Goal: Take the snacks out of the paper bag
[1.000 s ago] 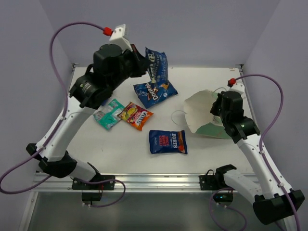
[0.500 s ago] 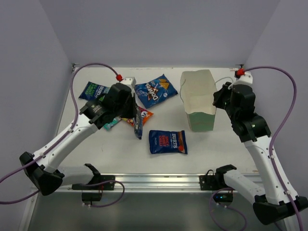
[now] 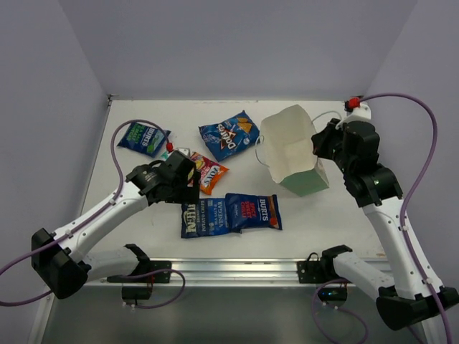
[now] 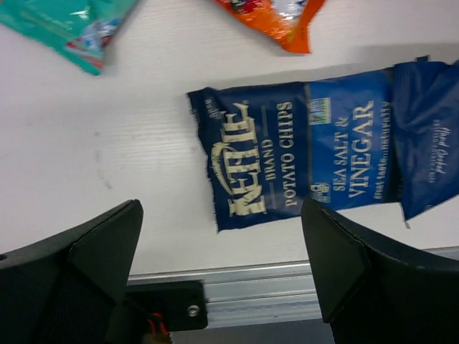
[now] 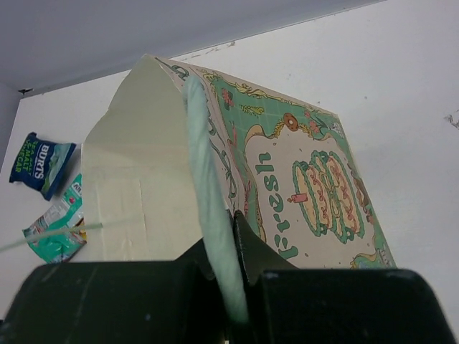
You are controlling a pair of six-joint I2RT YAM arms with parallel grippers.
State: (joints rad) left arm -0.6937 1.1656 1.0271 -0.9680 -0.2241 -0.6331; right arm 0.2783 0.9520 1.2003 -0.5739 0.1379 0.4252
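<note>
Six snacks [image 3: 204, 217] outside one paper bag [image 3: 287, 147]

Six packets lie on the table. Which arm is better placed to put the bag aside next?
Right. The right arm has its jaws shut on the paper bag, so it could move it directly. The left arm holds its jaws open over the Kettle packet, apart from the bag.

Dark blue Kettle sea salt & vinegar packet [image 4: 301, 154] flat on white counter [image 4: 107, 143], label up. Second dark blue packet [image 4: 427, 136] overlaps its right end. Orange packet corner [image 4: 276, 18] just beyond, on far side. Teal packet [image 4: 64, 25] far left. Black fingers [image 4: 90, 254] spread wide, clear of packets. Metal rail [image 4: 251, 290] along near counter edge.
</note>
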